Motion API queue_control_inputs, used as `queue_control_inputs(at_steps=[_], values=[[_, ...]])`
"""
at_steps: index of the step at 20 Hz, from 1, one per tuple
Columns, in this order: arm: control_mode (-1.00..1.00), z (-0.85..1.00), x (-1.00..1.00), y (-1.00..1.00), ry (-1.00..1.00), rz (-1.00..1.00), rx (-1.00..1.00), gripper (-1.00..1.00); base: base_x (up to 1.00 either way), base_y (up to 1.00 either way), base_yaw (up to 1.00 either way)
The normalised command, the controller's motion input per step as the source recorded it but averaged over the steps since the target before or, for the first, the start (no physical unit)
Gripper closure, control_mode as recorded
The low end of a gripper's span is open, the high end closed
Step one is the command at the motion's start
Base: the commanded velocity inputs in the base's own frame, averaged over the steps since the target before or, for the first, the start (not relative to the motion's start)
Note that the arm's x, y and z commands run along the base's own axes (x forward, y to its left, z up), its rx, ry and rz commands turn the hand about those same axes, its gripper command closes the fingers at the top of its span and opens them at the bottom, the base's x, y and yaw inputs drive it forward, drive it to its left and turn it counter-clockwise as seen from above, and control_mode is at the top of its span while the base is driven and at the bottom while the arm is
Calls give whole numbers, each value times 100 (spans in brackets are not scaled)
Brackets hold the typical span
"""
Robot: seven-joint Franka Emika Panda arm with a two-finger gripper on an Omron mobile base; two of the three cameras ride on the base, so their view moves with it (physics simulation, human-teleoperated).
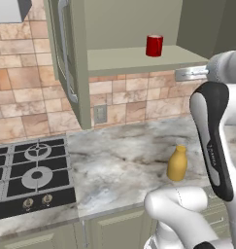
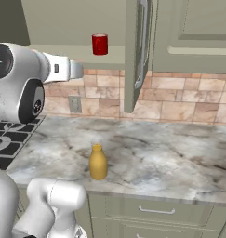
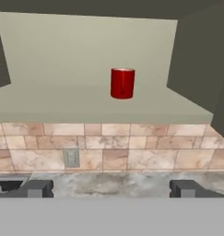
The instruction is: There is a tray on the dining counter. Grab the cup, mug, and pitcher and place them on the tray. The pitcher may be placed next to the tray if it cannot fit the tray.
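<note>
The small squat mug [image 3: 122, 83] before me was plain glossy red, on a pale olive-green cabinet shelf [image 3: 85, 103]. Below ran a tiled wall [image 3: 132, 147] of tan, pink and rust-brown stone blocks with a grey outlet plate [image 3: 71, 157]. The wall counter [image 1: 124, 165] was grey-white marble veined brown. The bottle-shaped pitcher [image 1: 177, 163] was mustard-tan; the gas stove [image 1: 27, 175] to the left was black with grey rings. My fingertips [image 3: 38, 188] were dark grey.

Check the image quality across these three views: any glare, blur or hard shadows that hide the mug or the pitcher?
Left base view: flat, even rendered light, no glare; mug crisp on the cabinet shelf, pitcher casts only a faint shadow. Right base view: same soft light, slightly pixelated edges. Hand view: mug sharp, cabinet sides dim; open gripper fingertips look blocky.
</note>
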Motion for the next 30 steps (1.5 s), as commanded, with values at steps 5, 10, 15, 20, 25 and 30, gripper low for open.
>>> queue_control_inputs(at_steps=[5, 10, 15, 20, 25, 30], values=[[-100, 34, 0, -14, 0, 0, 0, -100, 0, 0, 0], [-100, 8, 23, -22, 2, 0, 0, -100, 0, 0, 0], [-100, 0, 54, -1, 1, 0, 0, -100, 0, 0, 0], [-100, -2, 71, 0, 1, 0, 0, -100, 0, 0, 0], [-100, -17, 54, 1, 0, 0, -2, -100, 0, 0, 0], [-100, -20, 55, 6, 0, 0, -2, -100, 0, 0, 0]])
